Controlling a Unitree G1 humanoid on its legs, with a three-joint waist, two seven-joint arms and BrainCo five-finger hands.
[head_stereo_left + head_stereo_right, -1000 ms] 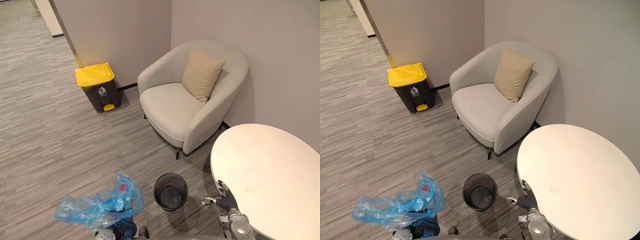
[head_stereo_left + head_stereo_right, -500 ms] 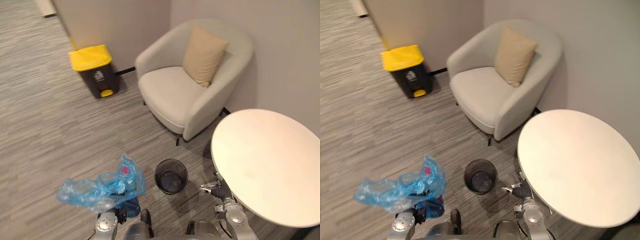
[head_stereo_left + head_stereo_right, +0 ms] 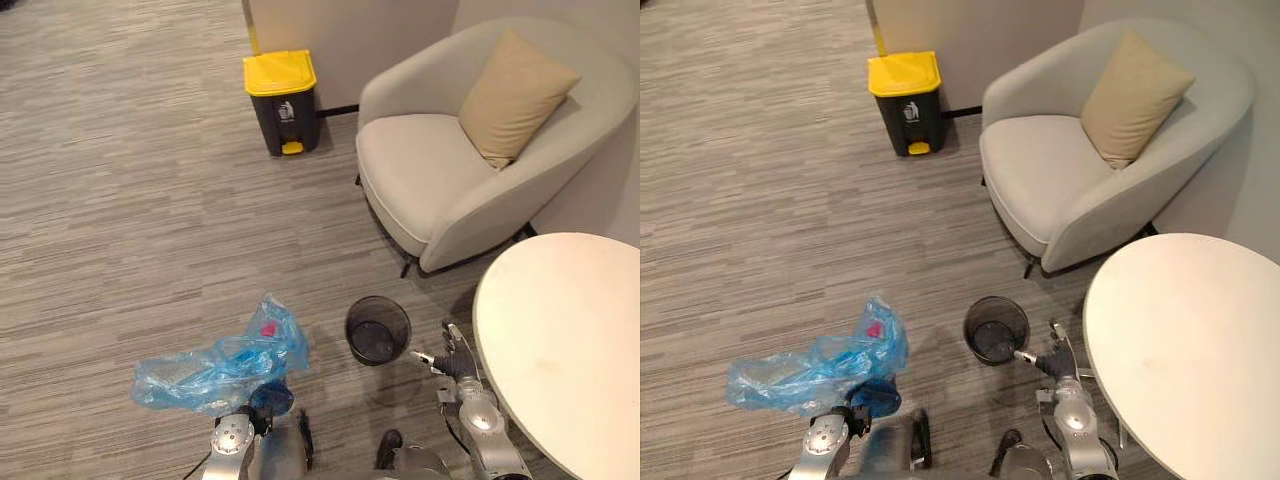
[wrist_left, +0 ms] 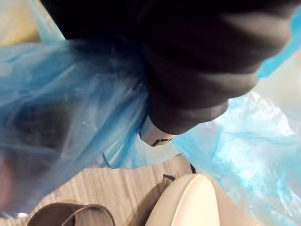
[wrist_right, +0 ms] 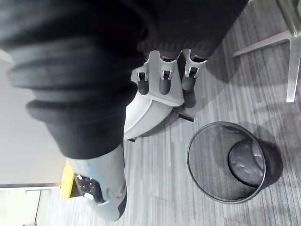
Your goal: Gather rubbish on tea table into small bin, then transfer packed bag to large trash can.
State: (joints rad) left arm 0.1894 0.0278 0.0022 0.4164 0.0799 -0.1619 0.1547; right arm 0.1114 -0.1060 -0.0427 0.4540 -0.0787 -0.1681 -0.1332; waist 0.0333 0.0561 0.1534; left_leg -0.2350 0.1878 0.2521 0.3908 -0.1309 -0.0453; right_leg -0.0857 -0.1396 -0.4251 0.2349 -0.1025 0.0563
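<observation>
The blue rubbish bag (image 3: 215,365) hangs low at the near left, raised off the carpet on the left hand (image 4: 197,70). It is thin, half-transparent film, crumpled and billowing out leftward, with something pink (image 3: 267,328) showing through near its top. The plastic closes round the hand, and the hand is clamped on it.

I judge the bag light, limp and slippery. It should swing and change shape on the way, and the film could tear or slide free if taken by a loose fold. The safest hold looks like the gathered neck, bunched tight, with the load hanging below.

Just right of the bag stands the small mesh bin (image 3: 378,335), upright on the floor and empty of its liner. The right hand (image 5: 162,80) hovers beside it with its fingers relaxed and apart, holding nothing.

The round tea table (image 3: 560,340) sits at the near right, bare on top. Behind it is a pale armchair (image 3: 430,180) with a tan cushion (image 3: 515,95). The large trash can (image 3: 281,95), lid down, waits far off by the wall.
</observation>
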